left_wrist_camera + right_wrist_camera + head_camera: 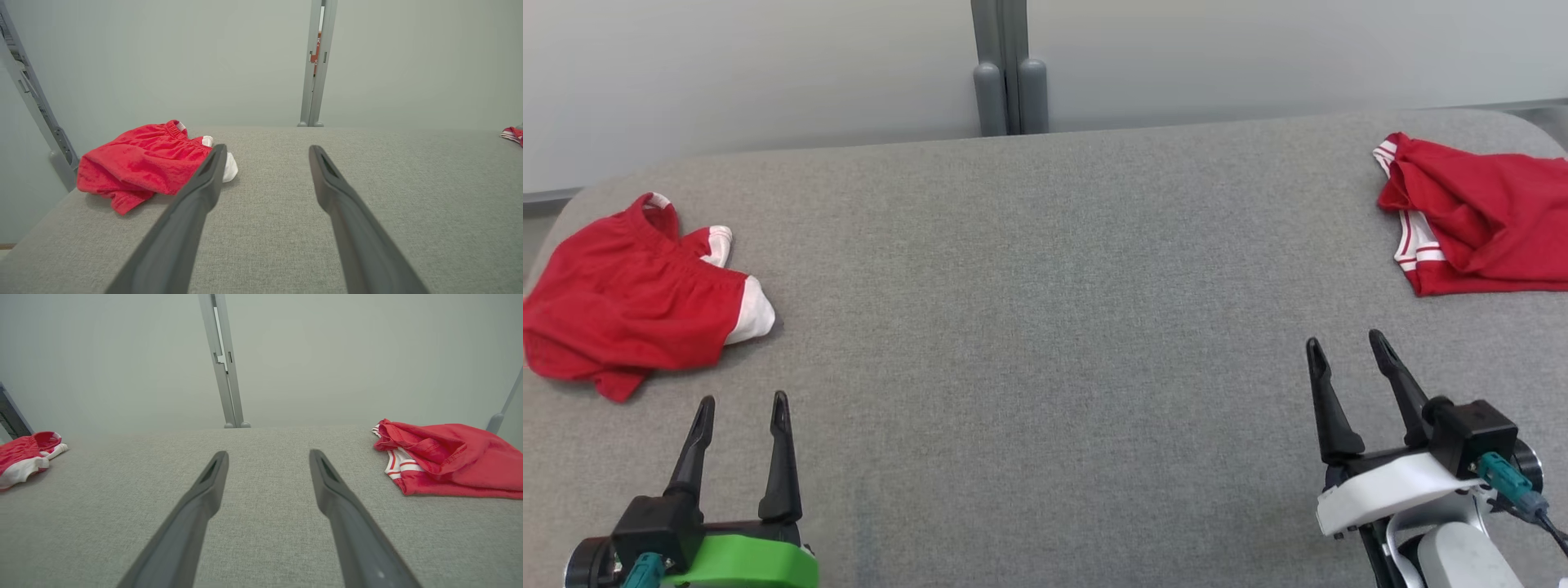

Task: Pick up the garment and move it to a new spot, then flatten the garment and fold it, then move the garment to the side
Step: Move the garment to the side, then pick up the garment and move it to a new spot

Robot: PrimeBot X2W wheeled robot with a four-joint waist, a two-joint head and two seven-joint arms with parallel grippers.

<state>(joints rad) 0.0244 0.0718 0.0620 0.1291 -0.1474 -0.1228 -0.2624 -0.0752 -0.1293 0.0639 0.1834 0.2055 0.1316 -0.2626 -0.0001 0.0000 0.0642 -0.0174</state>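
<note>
Grey woven tabletop [1045, 286], crumpled red garment [621, 302] — white cuffs, second garment [1486, 220] striped

Left gripper [743, 398] at lower left: two long black tapered fingers [782, 465] on a bright green bracket [752, 559], with a teal connector [645, 569] at the edge. Right gripper [1345, 338] at lower right has the same fingers but a white bracket [1388, 486], a teal plug [1501, 478] and a pale grey forearm [1462, 559].

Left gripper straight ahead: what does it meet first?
The left gripper would likely clip or pass over the white cuff of the left-hand red garment with one finger; otherwise bare table ahead. It is raised above the table, but exact height unclear, so what it would meet first can't be told.
</note>
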